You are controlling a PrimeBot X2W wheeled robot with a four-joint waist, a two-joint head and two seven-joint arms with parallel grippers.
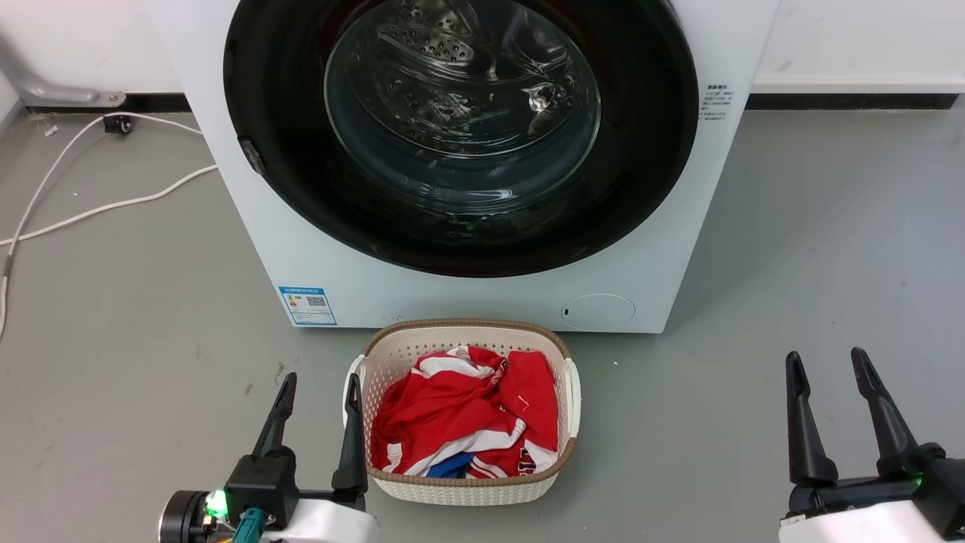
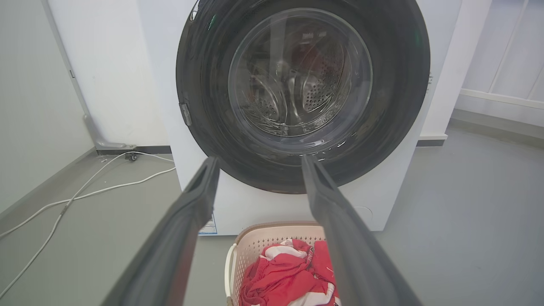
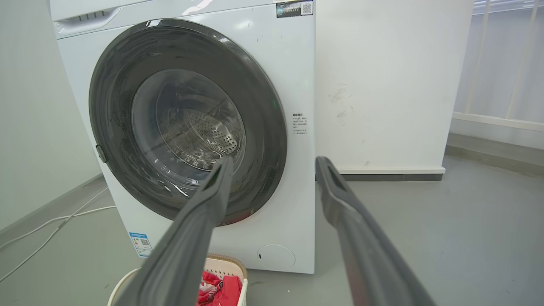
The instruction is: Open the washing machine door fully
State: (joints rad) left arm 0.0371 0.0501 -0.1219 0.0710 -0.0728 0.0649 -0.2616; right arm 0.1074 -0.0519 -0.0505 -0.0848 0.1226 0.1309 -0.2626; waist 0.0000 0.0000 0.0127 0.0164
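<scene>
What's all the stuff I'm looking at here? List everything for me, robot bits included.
washing machine: one, white, straight ahead of the robot
washing machine door: one, glossy black with clear glass centre, on the machine's front, closed
round flap: one, white, low on the machine's front, right side
label: one, blue, low on the machine's front, left side
laundry basket: one, cream with brown rim, on the grey floor before the machine
clothes: a heap, red and white with a bit of blue, inside the basket
cables: two, white, on the floor left of the machine
left gripper: one, dark fingers, open, beside the basket
right gripper: one, dark fingers, open, over bare floor
</scene>
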